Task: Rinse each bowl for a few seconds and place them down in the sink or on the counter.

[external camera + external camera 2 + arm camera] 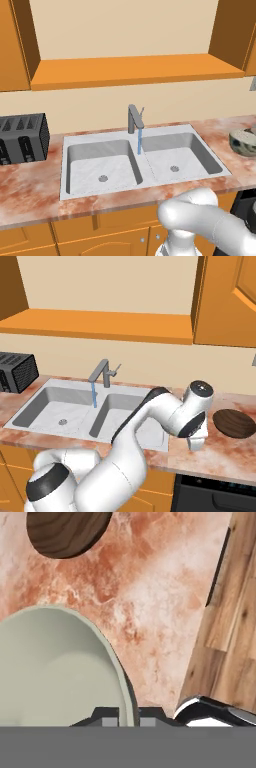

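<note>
The gripper [128, 716] is straddling the rim of the pale cream-green bowl [50, 667] on the marbled counter [160, 602] — one fingertip inside, one outside; whether it is clamped I cannot tell. The dark brown bowl [235, 423] is sitting just beside. Water is running from the faucet [101, 373] into the sink [55, 401].

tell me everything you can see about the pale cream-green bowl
The pale cream-green bowl is round, with a smooth, matte, empty inside and a thin rim edged by a darker outside. In the left base view its outside looks mottled grey. It is over the reddish marbled counter right of the sink, near the dark brown bowl. The claw straddles its rim, one fingertip inside and one outside; whether it is lifted is unclear.
</note>
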Controlling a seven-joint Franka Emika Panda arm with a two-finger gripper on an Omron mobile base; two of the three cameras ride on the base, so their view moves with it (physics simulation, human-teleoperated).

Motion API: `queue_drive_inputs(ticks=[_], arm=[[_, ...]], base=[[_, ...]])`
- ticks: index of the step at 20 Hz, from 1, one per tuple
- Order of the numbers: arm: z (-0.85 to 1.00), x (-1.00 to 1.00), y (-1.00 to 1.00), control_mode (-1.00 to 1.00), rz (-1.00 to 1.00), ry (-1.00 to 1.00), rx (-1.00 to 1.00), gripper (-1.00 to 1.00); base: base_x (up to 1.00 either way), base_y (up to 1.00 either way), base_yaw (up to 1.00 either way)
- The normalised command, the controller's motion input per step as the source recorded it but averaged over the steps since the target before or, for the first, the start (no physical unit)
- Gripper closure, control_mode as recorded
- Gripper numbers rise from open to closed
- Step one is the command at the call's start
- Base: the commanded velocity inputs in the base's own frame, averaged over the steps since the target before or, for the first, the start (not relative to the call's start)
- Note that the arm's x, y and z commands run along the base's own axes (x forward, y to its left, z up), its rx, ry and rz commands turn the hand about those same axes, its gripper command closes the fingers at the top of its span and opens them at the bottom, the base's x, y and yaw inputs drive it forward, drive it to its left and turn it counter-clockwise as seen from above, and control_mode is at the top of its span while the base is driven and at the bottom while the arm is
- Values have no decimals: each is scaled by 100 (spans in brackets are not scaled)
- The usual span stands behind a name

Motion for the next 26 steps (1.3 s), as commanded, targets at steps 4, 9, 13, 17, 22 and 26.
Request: queue_drive_inputs(ticks=[4, 9, 13, 17, 22, 26], arm=[[0, -1, 81, -100, 10, -35, -22, 100], [-2, 6, 66, -100, 9, -26, -14, 100], [10, 22, 51, -100, 7, -3, -10, 100], [31, 19, 45, -100, 5, 0, -15, 100], [34, 15, 44, -100, 9, 0, -17, 100], [14, 9, 49, -100, 10, 2, -15, 100]], base=[[0, 0, 0], [0, 0, 0], [0, 0, 0], [0, 0, 0], [0, 0, 0], [0, 0, 0]])
